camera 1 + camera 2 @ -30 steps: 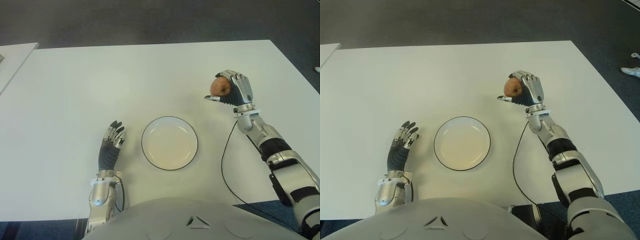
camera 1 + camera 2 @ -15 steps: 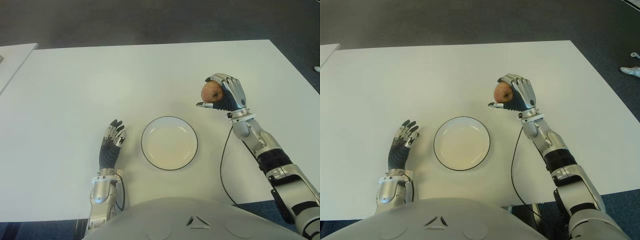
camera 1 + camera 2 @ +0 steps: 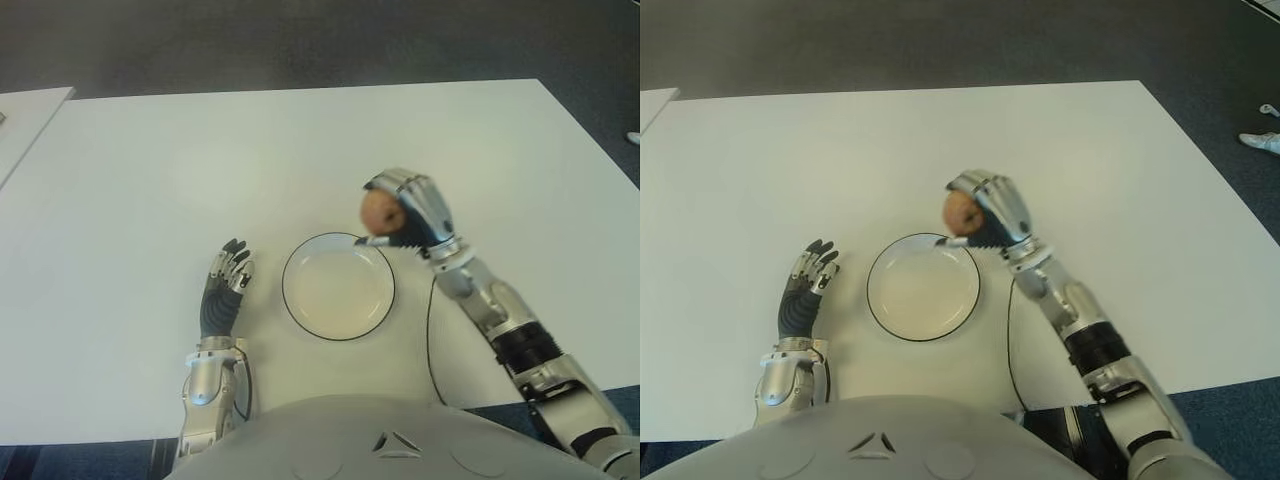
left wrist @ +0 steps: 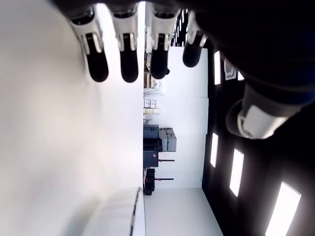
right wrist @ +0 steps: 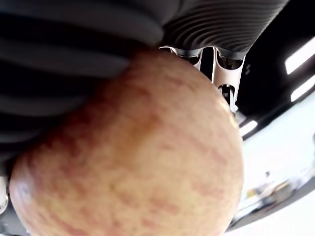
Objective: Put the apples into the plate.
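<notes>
Take the round white plate with the thin dark rim [image 3: 338,286] as your landmark. Your right hand [image 3: 405,210] is above its far right edge, fingers curled round a small, round, red-and-yellow apple [image 3: 379,211] — the thumb tip pokes out underneath, just over the rim. The right wrist view confirms it: mottled apple skin fills the picture, with ribbed dark finger pads pressed against it and two metal fingertips showing past its far side.

Expect the apple to feel firm and fairly light, with smooth, slightly slippery skin. It won't deform under the fingers, but it will likely bruise if dropped from height and roll once it is loose. The wrap-around hold you have, fingers over the top and thumb below, looks right; no need to squeeze harder.

The plate is shallow, with only a low lip, so judge the release carefully — bring the apple in over the plate's centre and low before you let the fingers go.

Your left hand [image 3: 224,287] hovers above the white tabletop [image 3: 150,180] to the left of the plate, fingers stretched out straight, holding nothing. No other apple is in view.
</notes>
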Available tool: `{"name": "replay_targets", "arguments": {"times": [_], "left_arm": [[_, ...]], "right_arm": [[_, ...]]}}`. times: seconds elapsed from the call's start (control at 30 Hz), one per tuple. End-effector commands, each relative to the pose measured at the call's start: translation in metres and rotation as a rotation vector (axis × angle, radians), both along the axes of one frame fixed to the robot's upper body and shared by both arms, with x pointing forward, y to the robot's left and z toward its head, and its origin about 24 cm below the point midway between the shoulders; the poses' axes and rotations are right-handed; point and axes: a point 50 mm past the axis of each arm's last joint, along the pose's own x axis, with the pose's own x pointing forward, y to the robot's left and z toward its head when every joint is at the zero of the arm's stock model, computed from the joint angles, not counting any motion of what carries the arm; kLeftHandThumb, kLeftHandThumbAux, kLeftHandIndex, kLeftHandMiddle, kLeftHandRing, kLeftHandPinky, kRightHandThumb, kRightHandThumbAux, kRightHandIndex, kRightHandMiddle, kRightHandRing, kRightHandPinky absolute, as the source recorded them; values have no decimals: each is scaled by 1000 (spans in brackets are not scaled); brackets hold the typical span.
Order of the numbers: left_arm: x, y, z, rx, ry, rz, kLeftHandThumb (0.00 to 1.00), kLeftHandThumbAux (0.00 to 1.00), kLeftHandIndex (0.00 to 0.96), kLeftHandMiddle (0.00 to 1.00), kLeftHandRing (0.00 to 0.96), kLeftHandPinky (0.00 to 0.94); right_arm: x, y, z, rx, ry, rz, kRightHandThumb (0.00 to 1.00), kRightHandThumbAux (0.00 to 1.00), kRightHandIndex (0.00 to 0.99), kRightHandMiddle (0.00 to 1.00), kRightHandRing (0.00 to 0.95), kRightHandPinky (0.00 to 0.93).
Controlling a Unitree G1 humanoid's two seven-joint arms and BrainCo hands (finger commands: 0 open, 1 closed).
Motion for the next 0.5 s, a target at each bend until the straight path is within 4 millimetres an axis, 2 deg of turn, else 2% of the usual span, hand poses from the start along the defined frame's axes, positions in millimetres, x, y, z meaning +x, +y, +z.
{"name": "replay_targets", "arguments": {"times": [0.03,0.17,0.4,0.5], "left_arm": [[-3,-3,-5,-11,36,8,77,506,141,162,178,210],[-2,-10,-1,-23,12,7,91,504,145,176,198,244],[-4,-9,0,-25,14,-3,98,509,143,177,197,228],[-3,-11,1,-29,8,-4,96,515,140,181,205,251]], "right_arm": [[-9,9,-4,-54,5,78,723,712,439,868,862,869],[-17,16,-9,-106,23,143,723,712,439,870,865,872],[-24,28,-13,-122,27,217,720,712,439,885,873,879],[-25,29,-13,-118,29,235,718,713,439,883,872,873]]}}
